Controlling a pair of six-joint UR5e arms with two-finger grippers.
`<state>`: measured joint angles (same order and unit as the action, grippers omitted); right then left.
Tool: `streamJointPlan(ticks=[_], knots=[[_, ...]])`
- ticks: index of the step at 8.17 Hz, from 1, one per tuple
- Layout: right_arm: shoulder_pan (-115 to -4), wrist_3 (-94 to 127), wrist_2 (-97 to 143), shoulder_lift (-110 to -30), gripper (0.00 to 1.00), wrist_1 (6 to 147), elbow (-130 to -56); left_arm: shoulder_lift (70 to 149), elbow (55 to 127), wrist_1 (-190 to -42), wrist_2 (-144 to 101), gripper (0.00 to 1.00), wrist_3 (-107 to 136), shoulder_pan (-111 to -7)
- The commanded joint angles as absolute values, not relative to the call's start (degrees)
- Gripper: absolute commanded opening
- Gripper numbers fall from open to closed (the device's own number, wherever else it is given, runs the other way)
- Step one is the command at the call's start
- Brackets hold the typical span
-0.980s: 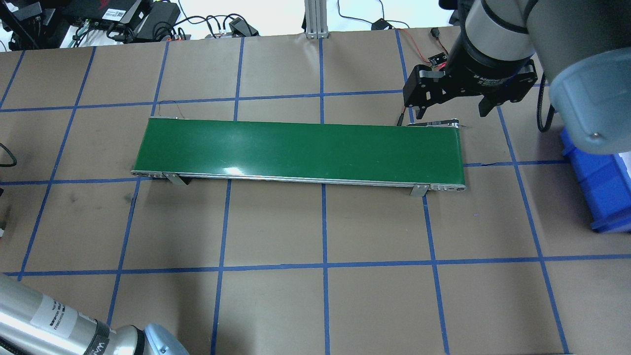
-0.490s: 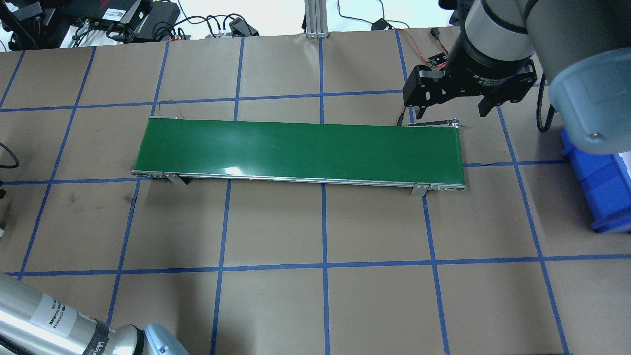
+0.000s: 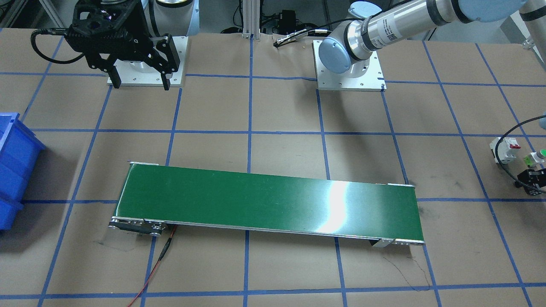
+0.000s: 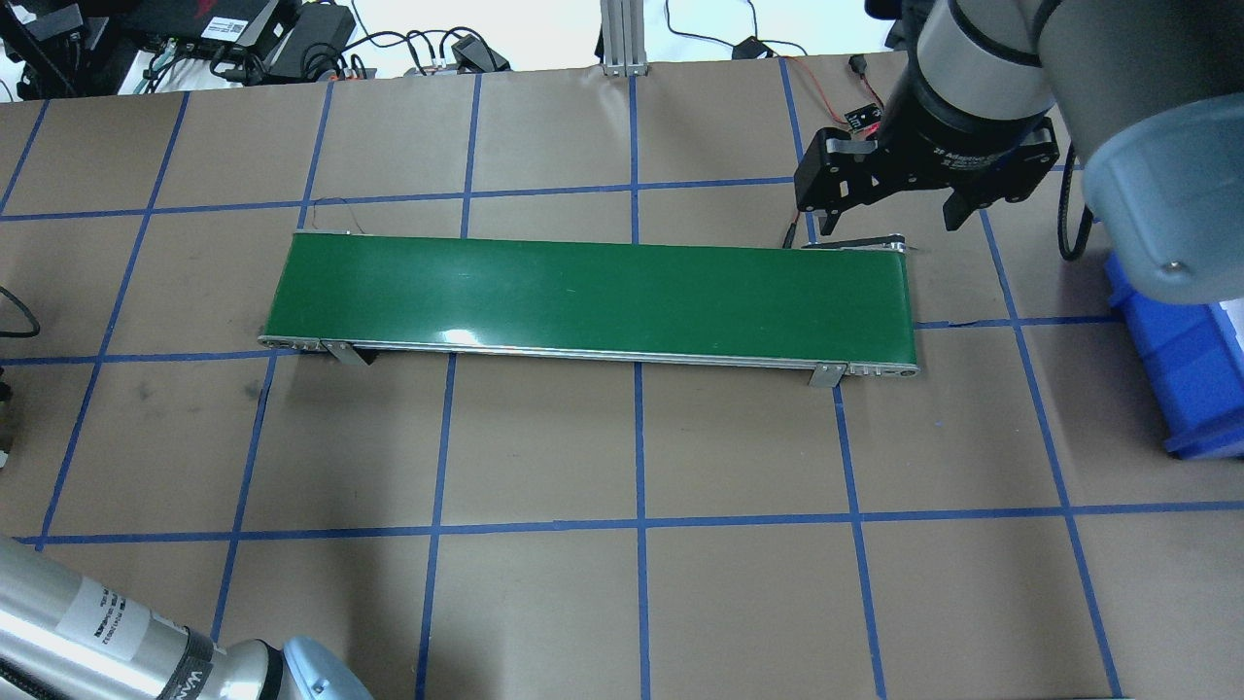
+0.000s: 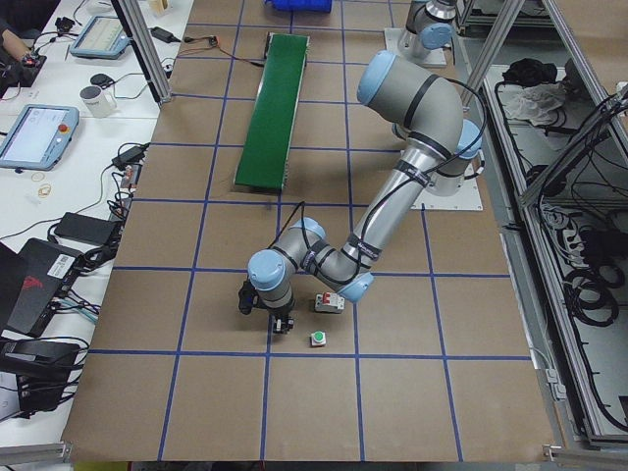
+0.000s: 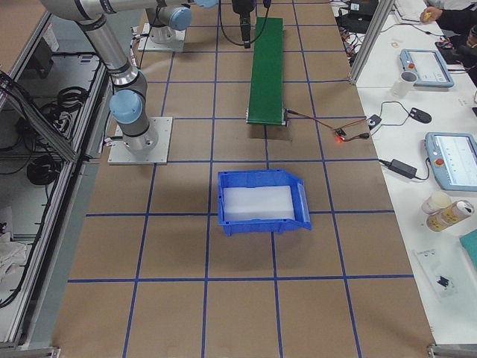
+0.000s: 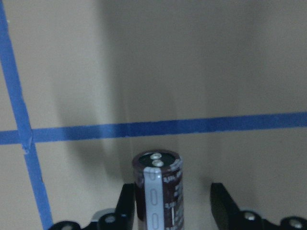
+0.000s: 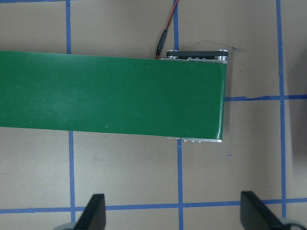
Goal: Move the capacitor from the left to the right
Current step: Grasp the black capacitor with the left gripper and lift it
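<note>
In the left wrist view the capacitor [image 7: 158, 191], a dark cylinder with a pale stripe, lies on its side on the brown table between my left gripper's [image 7: 173, 203] fingers. It is against one finger [image 7: 125, 206], with a gap to the other, so the gripper is open around it. The left gripper is low over the table's left end, near the edge of the front-facing view [image 3: 530, 177]. My right gripper [image 4: 889, 219] is open and empty, hovering by the far edge of the green conveyor belt [image 4: 593, 292] at its right end.
A white circuit breaker with a red switch [image 3: 504, 149] and a green-capped push button [image 3: 540, 154] sit close beside the left gripper. A blue bin [image 4: 1186, 369] stands at the right end of the table. A red wire [image 3: 155, 264] trails from the belt's right end.
The left arm's visible link at the overhead view's lower left has shifted slightly. The right arm and the belt have not moved.
</note>
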<state>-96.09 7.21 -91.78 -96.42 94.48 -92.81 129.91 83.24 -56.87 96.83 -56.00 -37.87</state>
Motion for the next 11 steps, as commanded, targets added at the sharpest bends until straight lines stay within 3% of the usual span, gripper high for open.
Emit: streamJointPlan(ticks=[1, 4, 6, 9, 11], knots=[[-96.2, 7.2, -91.8, -96.4, 1.00, 94.5, -92.8, 129.9, 83.2, -56.9, 96.9, 0.30, -57.5, -37.7], [-96.2, 7.3, -91.8, -96.4, 1.00, 94.5, -92.8, 127.1, 83.5, -57.7, 96.9, 0.00, -57.8, -37.8], [-96.2, 7.3, -91.8, -96.4, 1.00, 94.5, -92.8, 123.3, 83.9, -63.0, 92.3, 0.00, -54.9, -41.1], [-96.2, 7.2, -91.8, -96.4, 1.00, 94.5, -92.8, 111.8, 84.0, -74.4, 92.2, 0.00, -37.9, -55.1], [-96.2, 7.3, -91.8, -96.4, 1.00, 94.5, -92.8, 111.4, 84.2, -75.8, 92.6, 0.00, -33.0, -64.8]])
